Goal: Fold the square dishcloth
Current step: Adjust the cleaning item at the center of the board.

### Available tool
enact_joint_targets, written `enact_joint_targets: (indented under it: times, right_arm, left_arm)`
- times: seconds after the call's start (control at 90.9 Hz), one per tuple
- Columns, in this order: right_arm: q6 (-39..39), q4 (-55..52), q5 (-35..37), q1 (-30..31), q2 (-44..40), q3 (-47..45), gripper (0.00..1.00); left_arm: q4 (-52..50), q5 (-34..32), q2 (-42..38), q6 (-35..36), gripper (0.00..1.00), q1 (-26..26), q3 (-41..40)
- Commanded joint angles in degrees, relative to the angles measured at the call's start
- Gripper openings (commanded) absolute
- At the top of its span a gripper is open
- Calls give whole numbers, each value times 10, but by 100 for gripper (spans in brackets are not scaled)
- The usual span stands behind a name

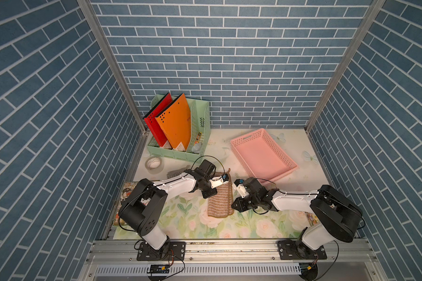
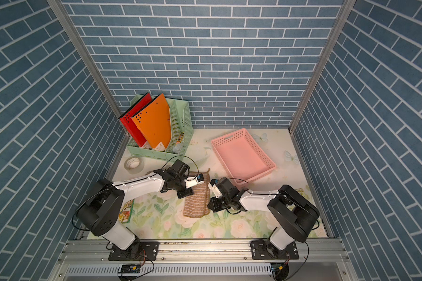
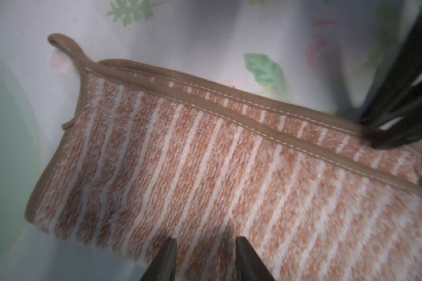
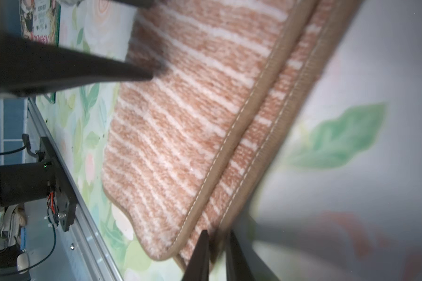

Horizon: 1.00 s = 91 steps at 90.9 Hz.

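Note:
The square dishcloth (image 1: 219,199) (image 2: 196,202), orange with white stripes and brown binding, lies folded in half on the floral table mat, its two bound edges slightly offset (image 3: 229,114). My left gripper (image 1: 226,179) (image 3: 205,243) is open just over the cloth's far end, with the striped top layer under its fingertips. My right gripper (image 1: 238,182) (image 4: 217,236) stands at the cloth's right edge, toward its near end. Its jaws are a narrow gap apart, astride the lower layer's binding. In the left wrist view the right gripper's fingers (image 3: 380,141) touch that lower edge. The cloth (image 4: 180,121) lies flat.
A pink basket (image 1: 261,155) stands at the back right, close behind my right gripper. At the back left, a green file holder (image 1: 178,155) carries red and orange folders. A tape roll (image 1: 154,164) and a grey rag (image 1: 174,173) lie left of the cloth. A book (image 1: 127,192) is under my left arm.

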Motion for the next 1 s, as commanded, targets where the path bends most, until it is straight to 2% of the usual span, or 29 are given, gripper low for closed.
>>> enact_joint_targets:
  times: [0.0,0.088,0.176,0.319,0.451,0.517,0.704,0.99]
  right_arm:
    - [36,6,-2,28,-33,-6,17]
    - [-10,-53,38,28,-83,4,21]
    - [-114,-117,118,37,-132,26,27]
    - [-385,-151,228,106,-189,46,41]
    - [-654,-180,308,176,-187,38,59]
    - [-748,-171,331,196,-175,22,64]
    - [-885,-138,338,199,-132,13,63]
    - [-1001,-92,347,214,-71,1,61]
  left_arm:
    - [1,-25,-14,14,45,8,-7]
    - [-20,-3,-35,19,45,17,-3]
    - [-54,30,-51,33,46,33,8]
    - [-89,55,-46,31,45,70,42]
    - [-114,81,-33,26,45,84,61]
    - [-117,85,-28,25,46,84,62]
    - [-105,89,-7,13,45,83,65]
    - [-99,86,34,3,45,77,93]
